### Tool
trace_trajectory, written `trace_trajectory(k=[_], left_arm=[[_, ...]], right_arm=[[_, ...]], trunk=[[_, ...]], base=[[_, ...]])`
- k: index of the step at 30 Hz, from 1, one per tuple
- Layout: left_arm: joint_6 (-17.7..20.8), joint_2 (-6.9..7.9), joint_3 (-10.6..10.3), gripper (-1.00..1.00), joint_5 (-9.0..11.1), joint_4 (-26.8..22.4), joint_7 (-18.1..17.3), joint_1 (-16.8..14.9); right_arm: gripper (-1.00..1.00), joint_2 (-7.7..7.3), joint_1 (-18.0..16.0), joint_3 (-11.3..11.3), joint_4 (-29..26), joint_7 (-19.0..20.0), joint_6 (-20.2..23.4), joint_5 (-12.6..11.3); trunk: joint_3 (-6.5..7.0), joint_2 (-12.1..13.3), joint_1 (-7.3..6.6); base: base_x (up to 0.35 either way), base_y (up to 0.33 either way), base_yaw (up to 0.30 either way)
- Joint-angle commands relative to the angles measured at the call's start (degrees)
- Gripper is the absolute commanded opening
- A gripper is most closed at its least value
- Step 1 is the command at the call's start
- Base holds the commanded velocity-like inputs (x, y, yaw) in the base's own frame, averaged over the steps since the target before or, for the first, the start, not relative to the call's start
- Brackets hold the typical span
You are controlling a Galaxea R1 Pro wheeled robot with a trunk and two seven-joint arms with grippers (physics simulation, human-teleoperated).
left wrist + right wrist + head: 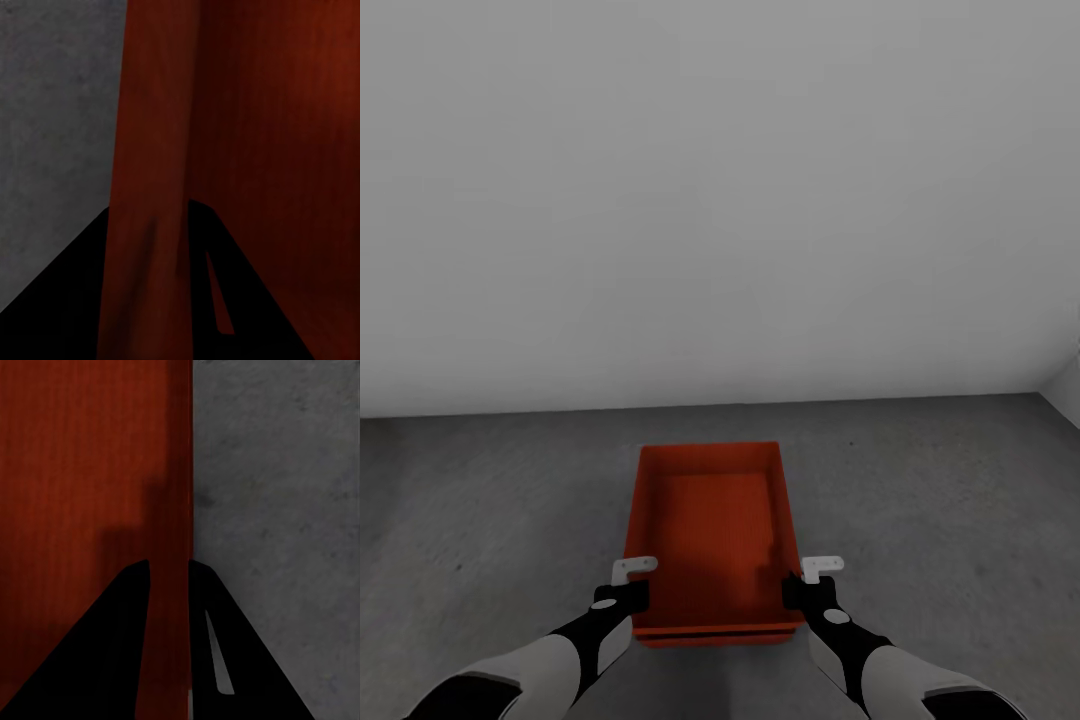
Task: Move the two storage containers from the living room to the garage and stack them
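Orange-red storage container (712,535) is sitting open side up in the garage, on or just above the dark grey concrete floor (940,500), in front of the plain white wall (720,200). A thin seam is showing along its near bottom edge in head view, so poss. 2 bins nested/stacked; cannot tell for sure.

L gripper (628,585) is straddling the container's left wall near the robot-side end; L wrist view is showing the red wall (150,187) running between the two dark fingers (52,300), so I'm reading it as clamped on that wall. R gripper (812,585) is doing the same on the right wall (169,510), one finger (90,652) inside, one outside, closed on the rim.

Progress, as a judgement: transport to garage is looking done for this bin. Remaining: let go w/ both grippers. If it's the first bin, the second is outstanding and needs stacking on top. If that seam is a lower bin, the stack is nearly complete
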Motion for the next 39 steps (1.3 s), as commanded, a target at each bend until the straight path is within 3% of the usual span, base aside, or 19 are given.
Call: trace_trajectory(k=[1, 37, 38, 39], left_arm=[[-0.05, 0.60, 3.24, -1.00, -0.10, -0.10, 0.41, 0.13], [-0.05, 0.51, 3.22, -1.00, -0.31, -0.10, 0.44, 0.13], [-0.04, 0.51, 3.21, 1.00, -0.33, -0.10, 0.44, 0.13], [-0.02, 0.51, 3.19, 1.00, -0.35, -0.10, 0.44, 0.13]], right_arm=[[-1.00, 0.04, -0.07, -4.24, -0.18, -0.26, -0.93, 1.17], [-1.00, -0.13, -0.07, -4.17, -0.18, 0.52, -0.87, 1.79], [-1.00, -0.11, -0.07, -4.17, -0.18, 0.54, -0.89, 1.79], [1.00, -0.08, -0.07, -4.17, -0.18, 0.53, -0.91, 1.79]], trunk=[[-0.05, -0.02, 1.33], [-0.05, -0.02, 1.33], [-0.05, -0.02, 1.33], [-0.05, -0.02, 1.33]], base=[[0.000, 0.000, 0.000], [0.000, 0.000, 0.000], [0.000, 0.000, 0.000], [0.000, 0.000, 0.000]])
